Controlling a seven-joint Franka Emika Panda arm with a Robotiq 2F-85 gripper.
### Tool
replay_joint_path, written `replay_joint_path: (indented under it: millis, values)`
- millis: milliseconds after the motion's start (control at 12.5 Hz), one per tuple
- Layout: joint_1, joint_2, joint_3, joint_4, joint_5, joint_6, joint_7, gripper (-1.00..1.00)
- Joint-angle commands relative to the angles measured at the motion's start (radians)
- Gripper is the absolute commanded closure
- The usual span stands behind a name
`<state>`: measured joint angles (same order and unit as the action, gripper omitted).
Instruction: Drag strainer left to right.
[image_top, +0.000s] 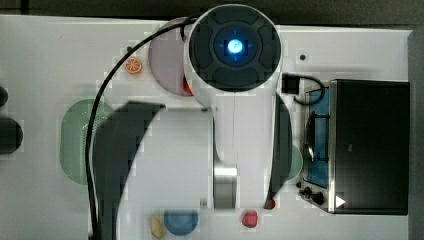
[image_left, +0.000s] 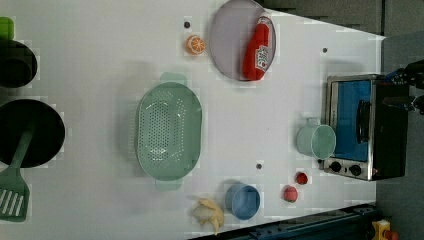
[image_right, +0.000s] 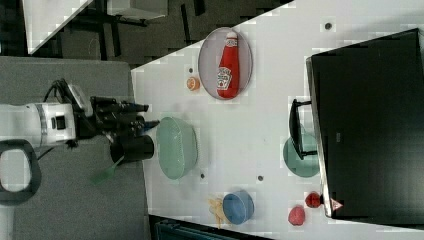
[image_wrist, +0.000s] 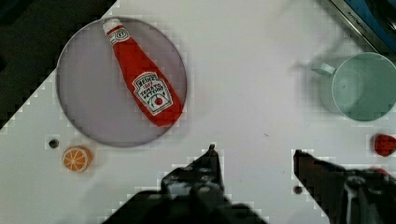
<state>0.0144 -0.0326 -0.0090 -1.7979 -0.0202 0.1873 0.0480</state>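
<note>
Strainer (image_left: 169, 131) sits untouched, long axis across the table, well apart from the empty, parted gripper (image_wrist: 254, 156) above bare tabletop.

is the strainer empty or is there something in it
Empty. In the left view the strainer sits open side up on the table, and its dotted bottom is bare all over, with nothing lying inside.

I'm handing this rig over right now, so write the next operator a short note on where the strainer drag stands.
Gripper: open, holding nothing, high above the table, apart from the strainer.
Strainer: upright on the white table, toward the left view's left, between the black pan and the mint mug.
Done: nothing visible; strainer untouched.
Left: descend, catch its rim, drag it across toward the toaster oven side.
</note>
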Motion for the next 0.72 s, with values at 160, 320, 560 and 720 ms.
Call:
replay_joint_path:
  millis: [160, 320, 560, 720]
  values:
    - [-0.034, -0.415, -0.045, -0.201, -0.001, -0.181, -0.024, -0.81]
    - [-0.032, -0.411, -0.039, -0.201, 0.007, -0.173, -0.023, -1.00]
    - [-0.005, -0.372, 0.048, -0.202, 0.053, -0.156, -0.005, -1.00]
    - [0.006, -0.319, 0.148, -0.202, 0.055, -0.134, 0.105, -1.00]
